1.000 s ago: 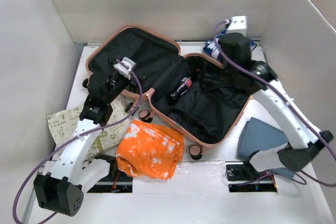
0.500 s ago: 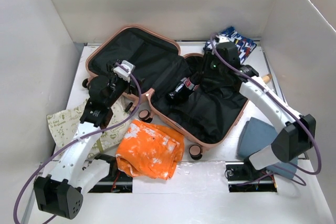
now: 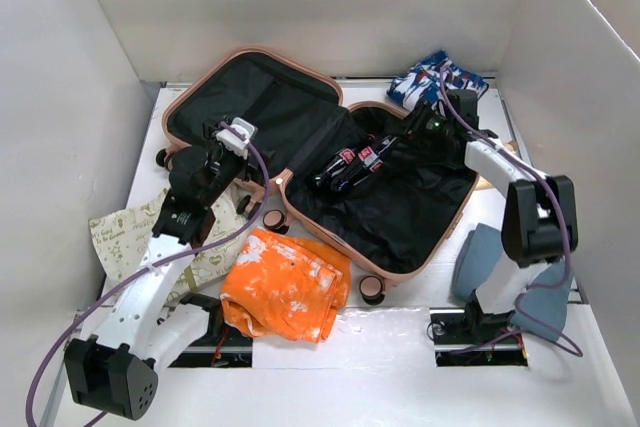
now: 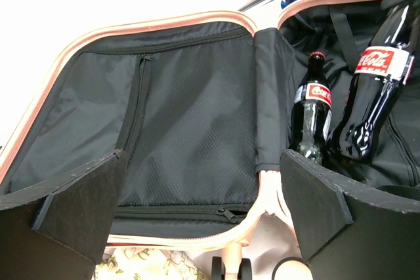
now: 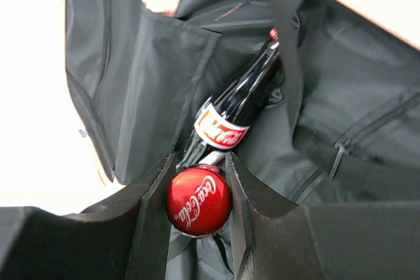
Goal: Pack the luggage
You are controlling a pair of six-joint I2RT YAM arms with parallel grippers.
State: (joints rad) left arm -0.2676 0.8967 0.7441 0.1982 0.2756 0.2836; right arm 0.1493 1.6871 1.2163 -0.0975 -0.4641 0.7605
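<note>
Reading clock positions off the top view, with 12 o'clock at the far wall.

- The luggage (image 3: 420, 269) lies opened flat at the table's centre. Its lid half is toward 10 o'clock and its deeper half toward 3 o'clock. The black lining faces up in both halves.
- The right gripper (image 5: 197, 185) reaches into the deeper half from 2 o'clock. Its jaws pinch the red cap of a cola bottle (image 3: 368, 159), and the fingers (image 5: 149, 214) touch the cap on either side.
- The cola bottle slants from its cap down toward 8 o'clock. I cannot tell whether its base rests on the lining.
- A second cola bottle (image 3: 336, 169) lies just beside the first on its 9 o'clock side. It is in the same half, close to the hinge and roughly parallel. It is clear of the gripper.
- The left gripper (image 3: 215, 152) hovers at the 7 o'clock rim of the lid half. Its jaws are spread wide with nothing between them. In the left wrist view the lid's lining and a zip show between the fingers.
- Around the case:
  - An orange cloth (image 3: 285, 287) is at 6 o'clock, near a wheel (image 3: 372, 290).
  - A cream printed sheet (image 3: 125, 232) is at 8 o'clock, partly under the left arm.
  - A blue, white and red printed item (image 3: 435, 75) is at 1 o'clock, behind the case.
  - A grey-blue cloth (image 3: 495, 257) is at 4 o'clock.
</note>
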